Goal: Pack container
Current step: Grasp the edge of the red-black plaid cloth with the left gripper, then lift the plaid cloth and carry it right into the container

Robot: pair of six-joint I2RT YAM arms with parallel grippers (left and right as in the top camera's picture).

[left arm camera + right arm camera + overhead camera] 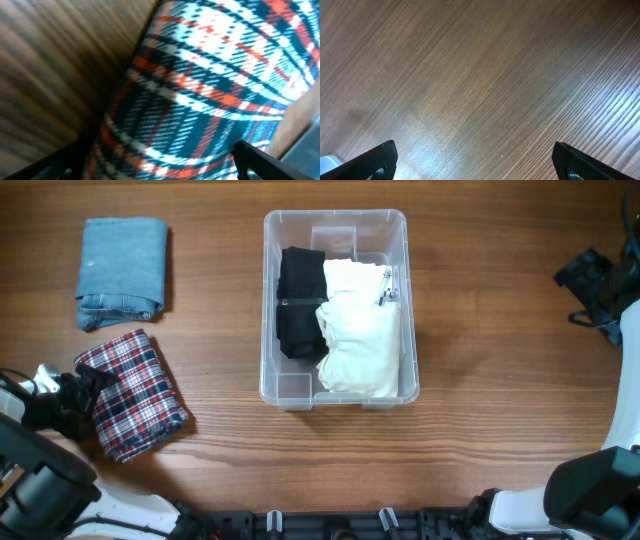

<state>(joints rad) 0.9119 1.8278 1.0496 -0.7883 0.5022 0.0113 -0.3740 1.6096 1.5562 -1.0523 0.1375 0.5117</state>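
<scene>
L fingers (255, 162) spread open on plaid cloth (132, 393), lower left. Container (335, 217) lies up-right of them, frame center, long axis top-bottom. R fingers (375, 162) open, far off upper right.

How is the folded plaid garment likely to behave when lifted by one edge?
The plaid garment looks like soft woven cloth, so it will probably droop and may unfold. It lies flat in loose layers, so it is likely light and cannot roll. Pushed across the wooden table, it may bunch rather than slide.
</scene>
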